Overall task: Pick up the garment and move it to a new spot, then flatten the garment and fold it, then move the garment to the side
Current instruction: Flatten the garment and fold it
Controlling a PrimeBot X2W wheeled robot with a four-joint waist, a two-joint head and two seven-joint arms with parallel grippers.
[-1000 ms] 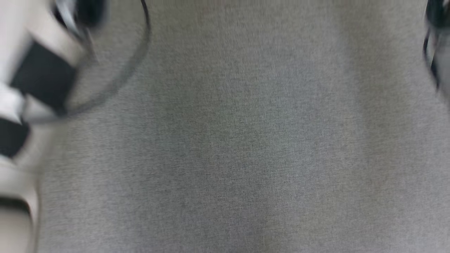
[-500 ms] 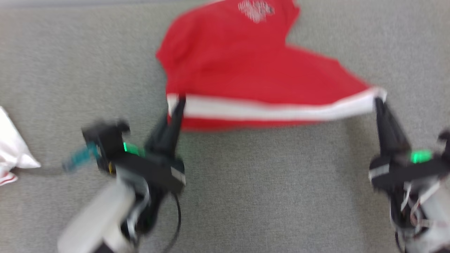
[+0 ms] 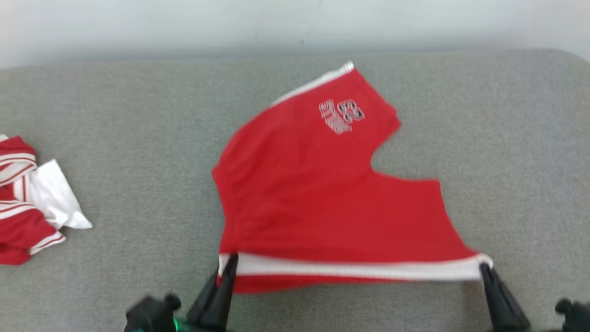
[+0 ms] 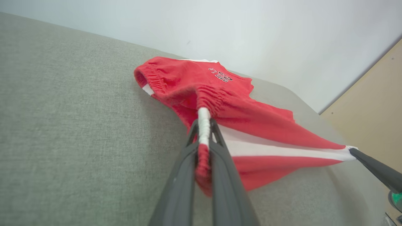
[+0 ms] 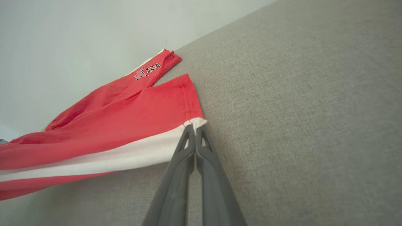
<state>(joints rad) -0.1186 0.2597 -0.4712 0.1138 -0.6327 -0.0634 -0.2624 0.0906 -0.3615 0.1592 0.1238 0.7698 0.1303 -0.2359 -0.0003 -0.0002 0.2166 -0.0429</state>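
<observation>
Red fabric shorts with a white side stripe [image 3: 322, 198] lie spread mid-surface on a grey woven upholstered surface [image 3: 115, 138], with the near edge pulled taut between both grippers.

Left gripper [image 3: 229, 265]: fingers pinched closed on the near-left corner, with the gathered elastic waistband and white stripe clamped between them [image 4: 204, 124].

Right gripper [image 3: 485, 269]: fingers pressed fully together on the near-right corner, at the white stripe by the leg hem [image 5: 195, 127].

Writing: a white-outlined print on the far leg [image 3: 341, 115] reads "23". The small lettering or logo under it [image 5: 145, 71] is too blurred to read.

Edges: the far leg tip sits close to the far edge of the surface, where a pale plain wall [image 3: 184, 23] rises. The surface's far-right corner is rounded. A beige panel [image 4: 370, 103] stands beyond the right side.

Room: there is bare grey fabric right of the shorts and a wide bare strip on the left. A crumpled pile of red-and-white striped clothing [image 3: 27, 198] sits at the left edge, well apart from the shorts.
</observation>
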